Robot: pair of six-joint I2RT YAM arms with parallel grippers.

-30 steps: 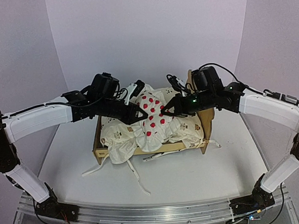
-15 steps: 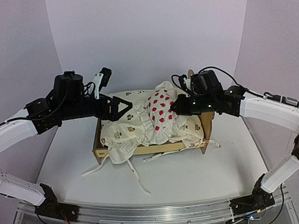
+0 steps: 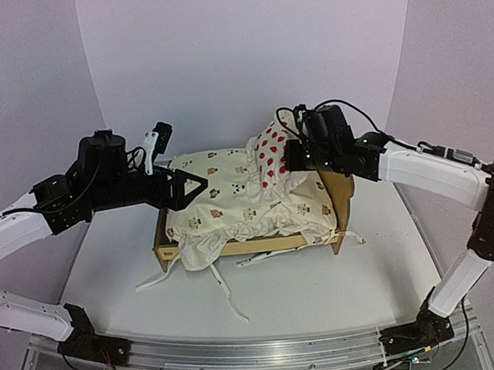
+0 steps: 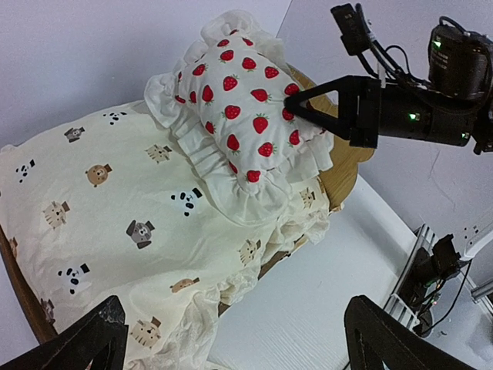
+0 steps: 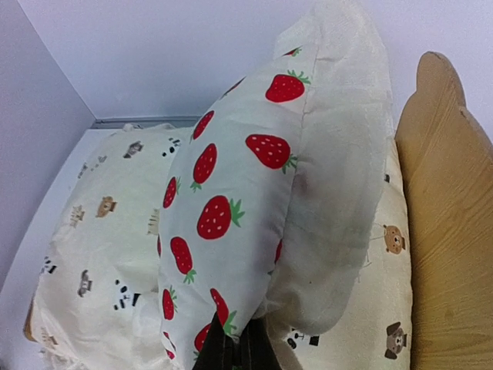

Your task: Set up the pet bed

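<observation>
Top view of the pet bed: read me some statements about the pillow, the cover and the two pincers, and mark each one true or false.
1. The animal-print cover lies in the pet bed, with ties trailing onto the table. True.
2. The right pincer is shut on the strawberry pillow. True.
3. The left pincer grips the cover. False: it is open and holds nothing, hovering over the cover's left part.
4. The pillow lies flat on the table. False: it is held up on edge above the cover, near the headboard.
</observation>
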